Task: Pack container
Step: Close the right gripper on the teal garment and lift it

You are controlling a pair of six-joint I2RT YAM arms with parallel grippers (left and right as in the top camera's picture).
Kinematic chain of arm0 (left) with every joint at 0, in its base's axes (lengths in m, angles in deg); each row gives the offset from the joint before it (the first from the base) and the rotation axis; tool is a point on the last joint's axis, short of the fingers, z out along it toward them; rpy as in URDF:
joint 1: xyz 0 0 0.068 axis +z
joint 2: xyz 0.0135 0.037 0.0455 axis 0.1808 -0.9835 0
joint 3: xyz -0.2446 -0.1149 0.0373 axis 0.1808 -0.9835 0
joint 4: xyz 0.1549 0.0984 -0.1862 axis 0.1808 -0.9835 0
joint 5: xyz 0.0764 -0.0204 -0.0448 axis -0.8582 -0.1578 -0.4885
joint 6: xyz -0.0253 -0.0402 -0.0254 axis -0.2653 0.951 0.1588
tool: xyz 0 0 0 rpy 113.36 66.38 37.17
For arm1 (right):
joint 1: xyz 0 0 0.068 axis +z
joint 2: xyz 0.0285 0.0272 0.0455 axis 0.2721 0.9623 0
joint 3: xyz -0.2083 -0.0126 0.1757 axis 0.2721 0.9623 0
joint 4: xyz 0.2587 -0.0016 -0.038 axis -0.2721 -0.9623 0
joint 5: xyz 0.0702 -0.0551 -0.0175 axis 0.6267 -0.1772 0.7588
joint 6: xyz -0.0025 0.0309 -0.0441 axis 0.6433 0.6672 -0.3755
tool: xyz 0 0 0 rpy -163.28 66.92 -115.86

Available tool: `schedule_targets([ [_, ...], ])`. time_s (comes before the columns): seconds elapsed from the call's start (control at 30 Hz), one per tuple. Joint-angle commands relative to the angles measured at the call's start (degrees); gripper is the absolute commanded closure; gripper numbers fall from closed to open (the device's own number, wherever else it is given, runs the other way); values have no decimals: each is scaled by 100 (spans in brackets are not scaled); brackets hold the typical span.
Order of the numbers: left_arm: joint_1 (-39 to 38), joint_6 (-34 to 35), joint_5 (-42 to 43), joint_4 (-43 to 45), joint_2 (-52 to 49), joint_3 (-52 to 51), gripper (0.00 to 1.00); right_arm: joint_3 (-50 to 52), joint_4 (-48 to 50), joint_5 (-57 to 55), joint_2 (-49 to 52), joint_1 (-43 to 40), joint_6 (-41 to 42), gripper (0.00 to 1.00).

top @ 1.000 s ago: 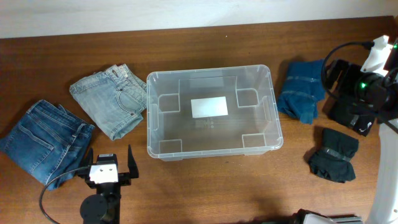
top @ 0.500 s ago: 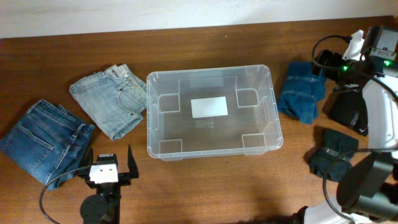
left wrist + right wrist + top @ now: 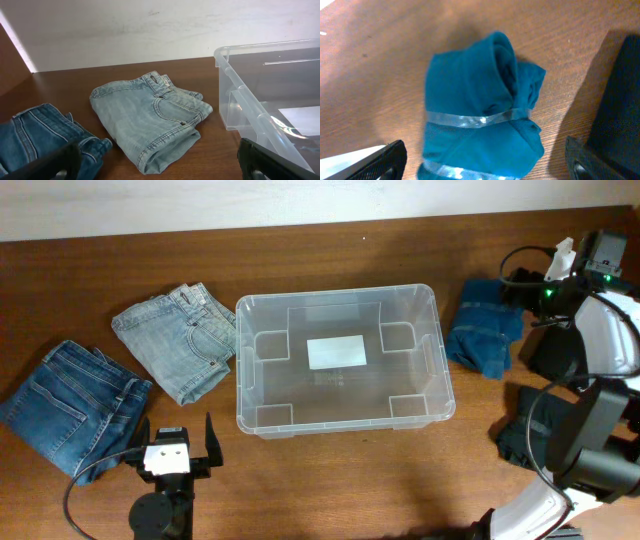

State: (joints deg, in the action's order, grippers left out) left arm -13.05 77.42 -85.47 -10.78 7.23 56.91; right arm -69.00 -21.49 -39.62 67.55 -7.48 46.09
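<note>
Status: nothing packed yet. The container (image 3: pixel 340 293) sits mid-worktop (image 3: pixel 400 480), empty, with only its white label (image 3: pixel 336 352) showing on the base.

Everything that goes in is out on the wood:
- light-wash jeans (image 3: pixel 180 340), just left of the container
- dark blue jeans (image 3: pixel 70 405), further left and nearer
- teal folded garment (image 3: pixel 480 120) with shiny tape bands, just right of the container
- near black bundle (image 3: pixel 515 442) and far black bundle (image 3: pixel 553 358), right of that, both partly hidden by the right arm

We count five pieces, so the whole job is left.

The left hand (image 3: pixel 176 430) is parked at the near left, jaws spread wide, nothing in them. The right hand (image 3: pixel 482 159) hangs over the teal garment, jaws wide either side of it in the wrist view, nothing gripped. We can't tell if it touches the cloth.

Change from a second ago: the right arm was bunched at the far right edge, over the black bundles. It has swung in leftward over the teal piece, and its forearm now crosses the near black bundle. The left arm, container and clothes are unmoved. We read this as the reach for the first pick.
</note>
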Motion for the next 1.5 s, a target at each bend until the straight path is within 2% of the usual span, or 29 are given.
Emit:
schedule_targets([
  [0.0, 33, -68, 61, 13, 48, -59, 0, -76, 33, 94, 409, -39, -59, 7],
  [0.33, 33, -68, 61, 13, 48, -59, 0, -76, 144, 190, 1268, -48, 197, 7],
  [0.4, 33, -68, 61, 13, 48, -59, 1, -76, 140, 444, 1377, -48, 203, 12],
  [0.47, 33, -68, 61, 13, 48, -59, 0, -74, 114, 549, 1392, -48, 210, 21],
  [0.5, 33, -68, 61, 13, 48, -59, 1, -74, 92, 560, 1392, -48, 251, 32],
  [0.6, 33, -68, 61, 13, 48, -59, 1, -74, 31, 562, 1392, -50, 398, 48],
  [0.83, 33, -68, 61, 13, 48, -59, 1, -76, -74, 562, 1362, -107, 393, 68],
  [1.03, 33, -68, 61, 13, 48, -59, 1, -452, -568, 590, 811, -348, 367, 75],
  [1.27, 33, -68, 61, 13, 48, -59, 0, -1093, -1416, 717, -149, -195, 175, 75],
  [1.47, 33, -68, 61, 13, 48, -59, 1, -1178, -1880, 739, -1279, 293, 179, 74],
])
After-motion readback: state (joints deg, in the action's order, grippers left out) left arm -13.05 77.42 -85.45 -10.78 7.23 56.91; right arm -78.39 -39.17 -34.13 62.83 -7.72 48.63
